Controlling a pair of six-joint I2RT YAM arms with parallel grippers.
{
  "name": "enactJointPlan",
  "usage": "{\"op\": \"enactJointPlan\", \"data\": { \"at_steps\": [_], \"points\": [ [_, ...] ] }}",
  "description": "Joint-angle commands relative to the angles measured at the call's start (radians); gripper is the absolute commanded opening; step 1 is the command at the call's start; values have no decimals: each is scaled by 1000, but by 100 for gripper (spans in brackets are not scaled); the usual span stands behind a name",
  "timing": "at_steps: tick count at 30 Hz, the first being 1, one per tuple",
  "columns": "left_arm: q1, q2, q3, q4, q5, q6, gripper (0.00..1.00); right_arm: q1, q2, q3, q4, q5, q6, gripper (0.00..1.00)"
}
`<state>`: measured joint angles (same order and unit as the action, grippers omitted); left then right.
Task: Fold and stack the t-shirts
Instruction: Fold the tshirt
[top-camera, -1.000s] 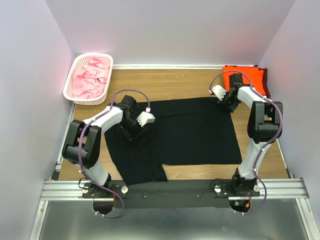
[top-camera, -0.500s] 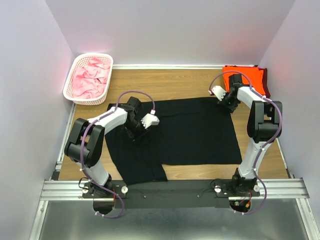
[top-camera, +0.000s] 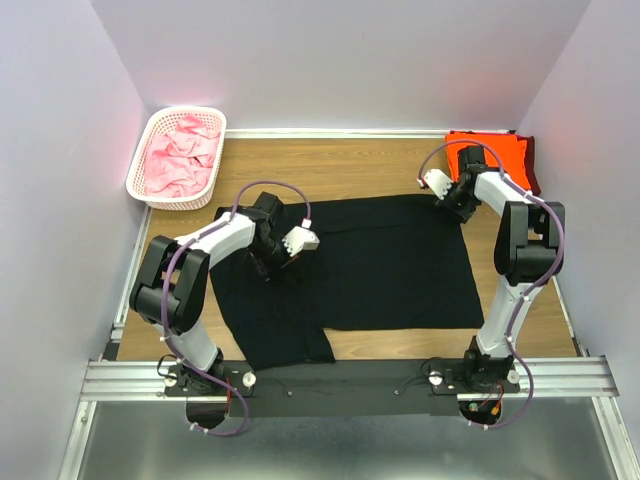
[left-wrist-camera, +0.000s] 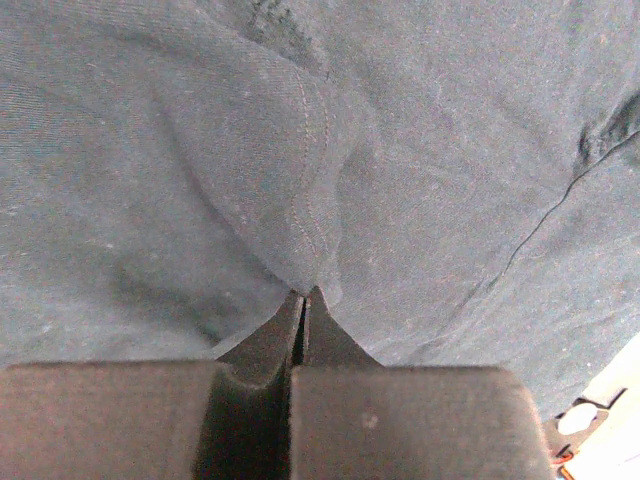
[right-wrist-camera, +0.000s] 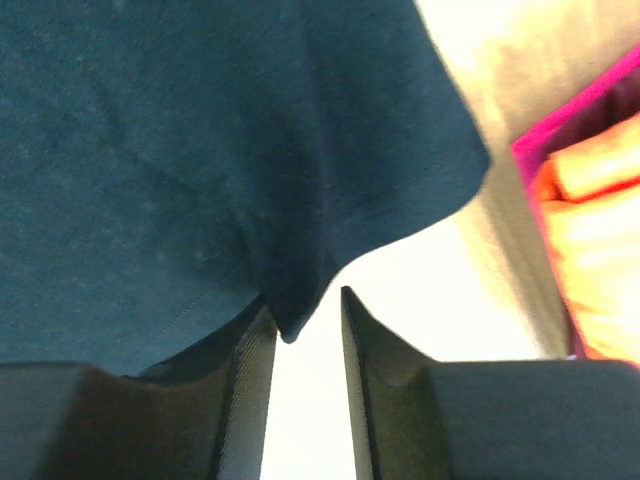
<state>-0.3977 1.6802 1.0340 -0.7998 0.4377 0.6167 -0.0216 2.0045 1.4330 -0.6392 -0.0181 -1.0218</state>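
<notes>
Two arms work on one black t-shirt (top-camera: 390, 265), which lies spread flat across the middle of the wooden table (top-camera: 350, 165), with a sleeve reaching toward 7 o'clock near the left arm's base.

At the shirt's 9 o'clock side, the left gripper (top-camera: 273, 264) is down on the cloth. In the left wrist view its fingers (left-wrist-camera: 330, 345) are pressed together with no gap, and a raised ridge of black fabric with a stitched seam runs up from their tips, so it is clamped on a pinch of the black t-shirt.

At the shirt's 1 o'clock corner, the right gripper (top-camera: 447, 207) sits low over the hem. In the right wrist view its jaws stand apart with pale table showing between them. A small point of the black hem hangs into that gap, against the left finger (right-wrist-camera: 250, 360), and is not squeezed.

One folded orange t-shirt (top-camera: 495, 155) lies at the table's 1 o'clock corner, just beyond the right gripper and apart from the black cloth. A maroon t-shirt (right-wrist-camera: 600, 115) shows at its edge in the right wrist view.

Several pink t-shirts (top-camera: 180, 155) are heaped in a white basket (top-camera: 150, 135) at the table's 10 o'clock corner, well apart from both grippers.
</notes>
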Motion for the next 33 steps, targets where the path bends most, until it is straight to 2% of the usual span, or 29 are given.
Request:
{"op": "enactJointPlan", "data": {
  "at_steps": [1, 10, 13, 21, 33],
  "points": [
    [13, -14, 46, -25, -22, 11, 0, -9, 11, 44, -13, 9, -4, 35],
    [62, -31, 113, -78, -31, 31, 0, -9, 11, 50, -14, 12, -6, 7],
    [76, -40, 132, -99, -37, 37, 0, -9, 13, 50, -14, 10, -6, 1],
    [131, -69, 218, -179, -56, 69, 0, -9, -10, 44, -14, 12, -17, 1],
    [143, -120, 337, -305, -82, 81, 0, -9, -75, 27, -19, 12, -29, 1]
  ]
}}
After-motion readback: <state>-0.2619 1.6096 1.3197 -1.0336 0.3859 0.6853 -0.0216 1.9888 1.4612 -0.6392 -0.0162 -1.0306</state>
